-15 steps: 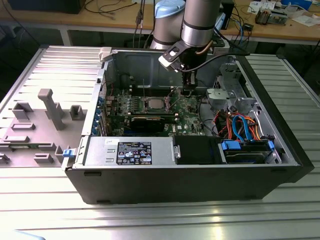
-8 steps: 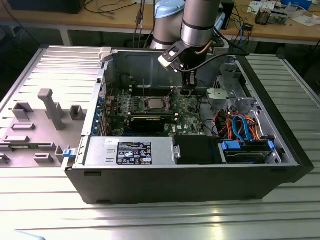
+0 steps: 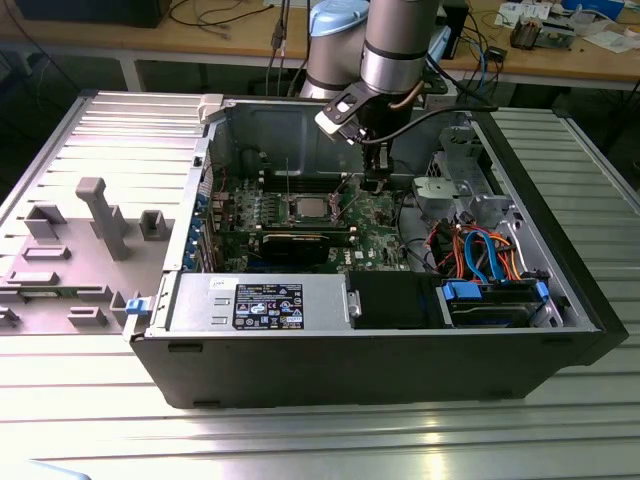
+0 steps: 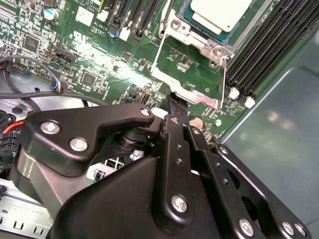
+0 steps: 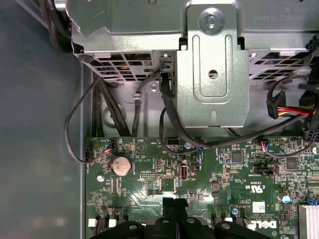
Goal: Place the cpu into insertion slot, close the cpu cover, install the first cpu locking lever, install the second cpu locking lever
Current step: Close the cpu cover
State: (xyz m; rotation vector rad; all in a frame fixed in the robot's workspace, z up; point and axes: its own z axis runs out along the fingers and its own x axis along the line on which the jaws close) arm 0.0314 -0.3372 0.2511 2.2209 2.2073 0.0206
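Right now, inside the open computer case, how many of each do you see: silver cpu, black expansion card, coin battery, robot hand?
cpu: 1
black expansion card: 1
coin battery: 1
hand: 1
Total: 4

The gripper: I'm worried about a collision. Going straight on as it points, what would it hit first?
Most likely the cpu cover, its silver edge right ahead of the gripper in the second wrist view. Depth is unclear, so possibly the green board beside it.
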